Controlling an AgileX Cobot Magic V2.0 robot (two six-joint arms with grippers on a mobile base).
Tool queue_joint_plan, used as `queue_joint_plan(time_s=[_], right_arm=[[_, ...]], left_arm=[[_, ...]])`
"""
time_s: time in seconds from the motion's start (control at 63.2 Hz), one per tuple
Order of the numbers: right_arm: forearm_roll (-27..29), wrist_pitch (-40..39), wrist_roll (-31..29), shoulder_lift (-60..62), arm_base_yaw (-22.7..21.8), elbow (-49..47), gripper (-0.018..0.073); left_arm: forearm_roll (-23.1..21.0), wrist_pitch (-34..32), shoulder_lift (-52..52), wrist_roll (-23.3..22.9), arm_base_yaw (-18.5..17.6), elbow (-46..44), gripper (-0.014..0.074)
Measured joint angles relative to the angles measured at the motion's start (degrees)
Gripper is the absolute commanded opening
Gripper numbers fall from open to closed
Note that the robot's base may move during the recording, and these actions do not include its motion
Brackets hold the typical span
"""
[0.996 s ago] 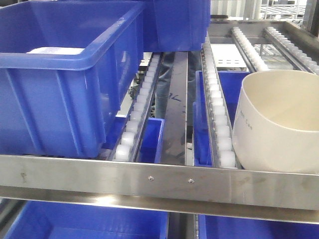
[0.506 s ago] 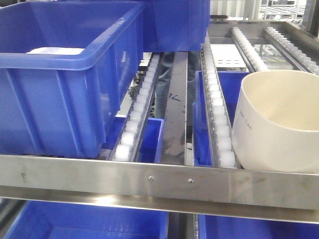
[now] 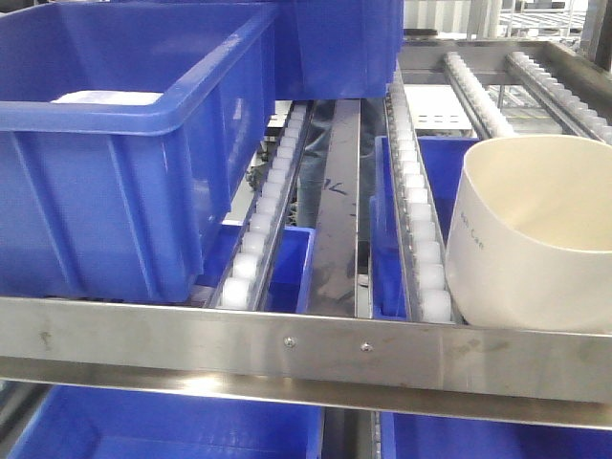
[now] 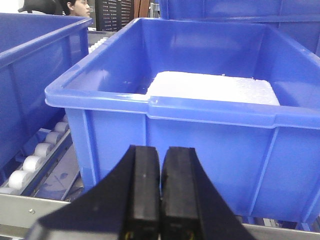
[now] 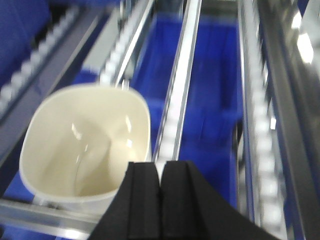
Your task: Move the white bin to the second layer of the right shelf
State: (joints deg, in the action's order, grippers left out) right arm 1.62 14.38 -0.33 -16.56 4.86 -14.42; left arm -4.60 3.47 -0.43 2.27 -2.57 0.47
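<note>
The white bin point(image 3: 535, 239) sits upright on the right shelf second layer point(image 3: 421, 239), resting on the sloping roller tracks just behind the flat steel front rail point(image 3: 306, 349). Its mouth is open and it looks empty; faint small print shows on its left side. In the right wrist view the bin point(image 5: 85, 145) lies at lower left, its near rim just beside the rail.

The right pincer point(image 5: 160, 200) is pressed together, its two black fingers meeting along a thin seam with nothing between them. It hangs beside the bin's right edge, and whether it touches the rim I cannot tell.

The left pincer point(image 4: 160, 197) is likewise pressed together and holds nothing. It faces a blue crate point(image 4: 200, 100) that holds a flat white slab point(image 4: 215, 87).

In the front view the same crate point(image 3: 124, 143) fills the left side of the shelf level, with a second blue crate point(image 3: 335, 48) behind it. More blue crates point(image 3: 163, 426) sit on the level below. A person's head point(image 4: 80, 7) shows at the top left of the left wrist view.
</note>
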Motion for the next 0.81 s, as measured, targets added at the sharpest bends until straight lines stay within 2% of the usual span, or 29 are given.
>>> queue_joint_plan(time_s=[0.095,0.206,0.379,0.806], right_arm=[[-0.23,-7.24,-0.31,4.16,0.05,6.81,0.0049],[-0.36,-11.42,-0.44,9.46,0.05,13.46,0.0049],[-0.36,-9.12,-0.44,16.89,0.05,16.19,0.0049],[-0.43,-9.11,-0.46,17.17,0.05,16.19,0.0049]], left_arm=[[0.00,0.00,0.00,0.00,0.00,0.00,0.0085],[0.00,0.00,0.00,0.00,0.00,0.00,0.0085],[0.00,0.00,0.00,0.00,0.00,0.00,0.0085],[0.00,0.00,0.00,0.00,0.00,0.00,0.0085]])
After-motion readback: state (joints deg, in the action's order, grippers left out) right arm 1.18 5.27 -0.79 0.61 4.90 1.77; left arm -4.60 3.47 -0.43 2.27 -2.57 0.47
